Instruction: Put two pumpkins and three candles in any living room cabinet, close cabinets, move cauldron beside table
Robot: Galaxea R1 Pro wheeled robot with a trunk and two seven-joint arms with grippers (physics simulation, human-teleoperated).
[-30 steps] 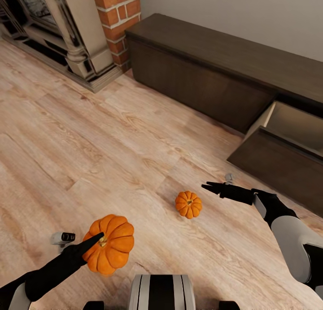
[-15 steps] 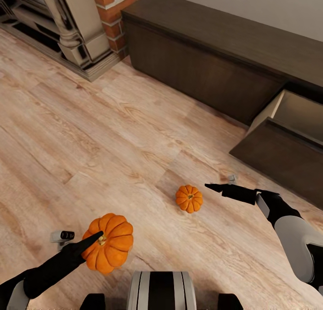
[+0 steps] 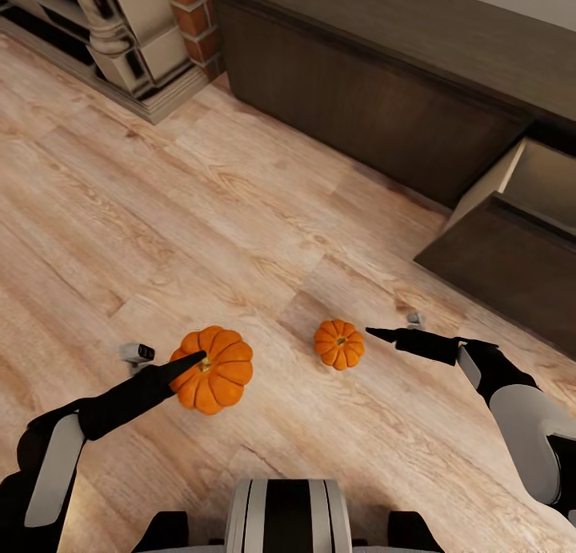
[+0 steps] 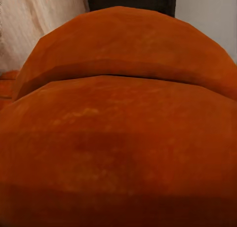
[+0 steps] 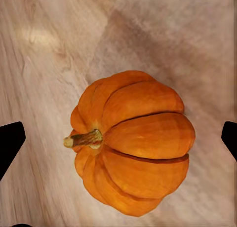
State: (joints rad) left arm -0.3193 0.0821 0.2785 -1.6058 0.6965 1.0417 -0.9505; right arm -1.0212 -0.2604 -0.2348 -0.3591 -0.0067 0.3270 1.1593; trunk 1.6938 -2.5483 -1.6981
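One orange ribbed pumpkin point(image 3: 214, 369) is held above the floor, my left gripper point(image 3: 190, 366) shut on it near its stem; in the left wrist view its orange skin point(image 4: 118, 138) is pressed close to the camera. The second pumpkin point(image 3: 338, 343) lies on the wooden floor, smaller in the head view. My right gripper point(image 3: 382, 334) hovers just to its right, open. From the right wrist camera that pumpkin point(image 5: 143, 138) sits between the black fingertips point(image 5: 10, 143), untouched. The long dark brown cabinet point(image 3: 360, 97) runs along the far wall, one drawer point(image 3: 512, 249) pulled out at the right.
A fireplace surround point(image 3: 120, 33) with a brick column point(image 3: 192, 1) stands at the upper left. Bare wood floor point(image 3: 160, 217) lies between me and the cabinet. My own base point(image 3: 288, 513) shows at the lower edge.
The camera has closed in on the cabinet. My left arm has carried its pumpkin forward and to the right. The right gripper stays beside the floor pumpkin.
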